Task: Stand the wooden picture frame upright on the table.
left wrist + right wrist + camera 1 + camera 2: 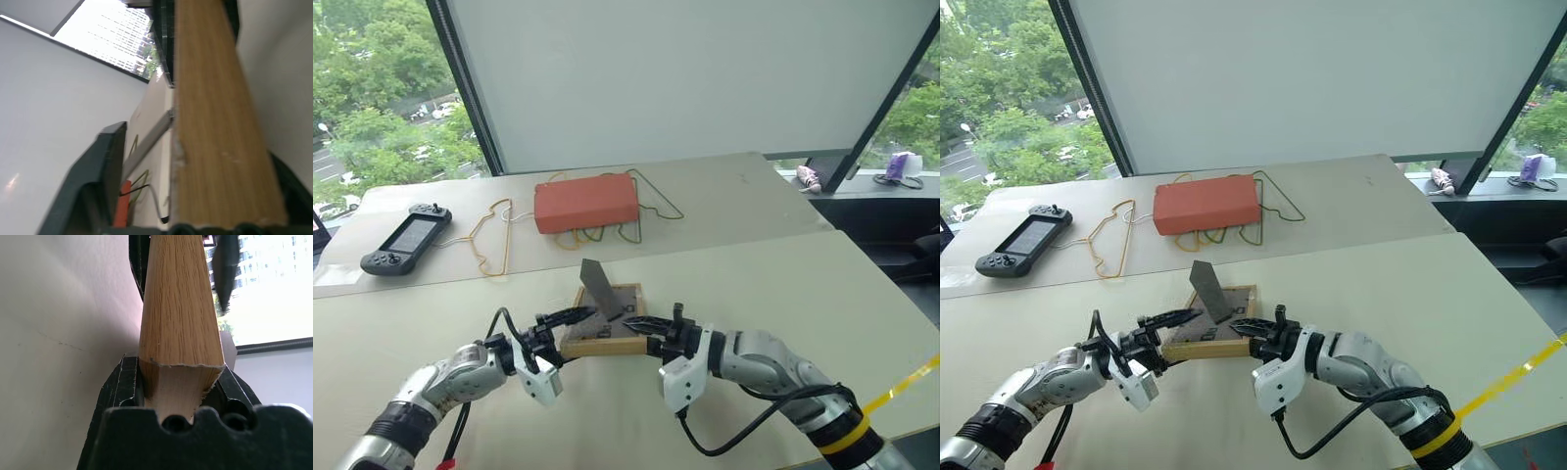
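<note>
Wooden picture frame [607, 323] back-up, stand raised, over the table [783, 294]

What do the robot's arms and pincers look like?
Both arms are shiny silver metal with black bands. Each pincer, the left pincer and the right pincer, has two pointy black fingers on a white block, with black cables looping. The right arm wears a yellow ring.

Wooden picture frame [178, 308]: light wood, visible grain, satin finish; chipped rough edge at the clamped corner. Back panel dark, matt. Table [783, 284]: matt beige, smooth. Gripper fingers [122, 396]: black matt plastic.
</note>
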{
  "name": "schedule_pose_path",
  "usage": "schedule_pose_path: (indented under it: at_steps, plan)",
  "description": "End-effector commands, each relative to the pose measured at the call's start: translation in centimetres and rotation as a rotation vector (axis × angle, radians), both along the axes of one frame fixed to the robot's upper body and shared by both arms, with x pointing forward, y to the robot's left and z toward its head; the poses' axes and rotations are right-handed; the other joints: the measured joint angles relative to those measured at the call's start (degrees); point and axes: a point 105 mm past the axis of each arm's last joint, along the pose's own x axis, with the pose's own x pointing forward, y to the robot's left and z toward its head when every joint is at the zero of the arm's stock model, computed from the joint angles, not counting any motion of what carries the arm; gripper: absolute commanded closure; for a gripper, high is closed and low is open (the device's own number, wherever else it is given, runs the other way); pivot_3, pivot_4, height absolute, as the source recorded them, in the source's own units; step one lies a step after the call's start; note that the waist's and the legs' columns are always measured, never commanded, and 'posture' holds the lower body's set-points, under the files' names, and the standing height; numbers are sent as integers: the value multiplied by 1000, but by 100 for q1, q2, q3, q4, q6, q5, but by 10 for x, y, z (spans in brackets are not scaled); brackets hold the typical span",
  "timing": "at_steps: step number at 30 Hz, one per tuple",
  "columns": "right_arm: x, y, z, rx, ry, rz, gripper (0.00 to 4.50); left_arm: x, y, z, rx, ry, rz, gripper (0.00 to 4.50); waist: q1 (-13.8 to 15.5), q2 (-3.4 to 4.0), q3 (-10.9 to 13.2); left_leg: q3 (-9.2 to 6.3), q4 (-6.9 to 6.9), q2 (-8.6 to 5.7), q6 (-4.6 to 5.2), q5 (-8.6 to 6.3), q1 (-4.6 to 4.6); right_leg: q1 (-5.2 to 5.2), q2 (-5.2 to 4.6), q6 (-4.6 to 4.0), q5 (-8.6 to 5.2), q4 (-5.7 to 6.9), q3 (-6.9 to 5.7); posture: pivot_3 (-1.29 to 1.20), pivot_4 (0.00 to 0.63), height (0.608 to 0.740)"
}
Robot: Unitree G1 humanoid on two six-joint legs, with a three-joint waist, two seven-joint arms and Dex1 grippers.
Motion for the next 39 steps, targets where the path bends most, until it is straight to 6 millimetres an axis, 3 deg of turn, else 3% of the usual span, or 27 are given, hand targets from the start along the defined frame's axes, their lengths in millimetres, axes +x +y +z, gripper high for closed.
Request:
schedule_pose_path:
  at_steps: [1, 5, 10, 11, 14, 22, 26, 28, 29, 32, 35, 39]
  plan:
    - [5, -13, 34, 140, 128, -36, 3303, -1, 21, 37, -181, 30, 125, 620, -35, -1, 1, 1, 0, 1, 5, -3, 0, -1, 0, 0, 0, -1, 4, 0, 150, 740]
    - [39, -39, 87, 303, 462, -114, 3303, -19, 29, 39, -236, 133, 199, 620, -38, 4, 16, 1, 8, 3, 22, -12, 0, -1, 1, -4, 2, 3, 9, 0, 150, 740]
    - [59, -45, 118, 429, 993, -128, 3303, -29, 22, 30, -263, 217, 245, 620, 31, 6, 18, -1, 3, 14, 59, -32, 10, -1, 21, -14, 3, 8, 8, 0, 150, 740]
    - [62, -45, 118, 455, 1171, -140, 3303, -29, 21, 29, -268, 224, 252, 620, 30, 6, 18, -2, 2, 15, 60, -33, 10, -1, 22, -16, 4, 8, 8, 0, 150, 740]
    - [69, -42, 113, 443, 1330, -152, 3303, -28, 19, 31, -275, 227, 259, 620, 36, 6, 18, -1, 6, 14, 62, -34, 5, -1, 22, -19, 6, 6, 8, 0, 150, 740]
    - [72, -37, 73, 346, 1486, -213, 3303, -29, 16, 33, -288, 235, 268, 620, 5, 8, 17, 1, 12, 10, 35, -19, -27, -26, 17, -16, 7, -7, 5, 0, 150, 740]
    - [71, -32, 72, 350, 1500, -199, 3303, -30, 15, 33, -286, 239, 269, 620, -12, 8, 17, 1, 12, 10, 35, -19, -24, -25, 17, -16, 7, -5, 3, 0, 150, 740]
    - [76, -32, 73, 378, 1483, -220, 2298, -30, 13, 33, -288, 243, 261, 502, -13, 8, 17, 1, 12, 10, 35, -19, -22, -24, 18, -16, 7, -2, 3, 0, 150, 740]
    - [76, -33, 73, 383, 1479, -223, 2156, -30, 12, 33, -289, 247, 256, 502, -13, 8, 17, 1, 12, 11, 35, -19, -20, -23, 18, -16, 7, 0, 4, 0, 150, 740]
    - [74, -41, 78, 414, 1481, -239, 1124, -30, 12, 32, -299, 268, 250, 502, 5, 8, 17, 1, 15, 10, 34, -19, -21, -23, 17, -16, 7, 3, 4, 0, 150, 740]
    - [71, -69, 81, 482, 1486, -299, 105, -29, 14, 31, -332, 316, 256, 502, 63, 8, 17, 1, 19, 9, 33, -18, -27, -23, 14, -15, 8, 0, 3, 0, 150, 740]
    - [57, -102, 89, 589, 1488, -348, 10, -28, 17, 28, -412, 420, 292, 502, 103, 8, 17, 1, 19, 4, 33, -19, -37, -23, 8, -13, 9, -15, 1, 0, 150, 740]
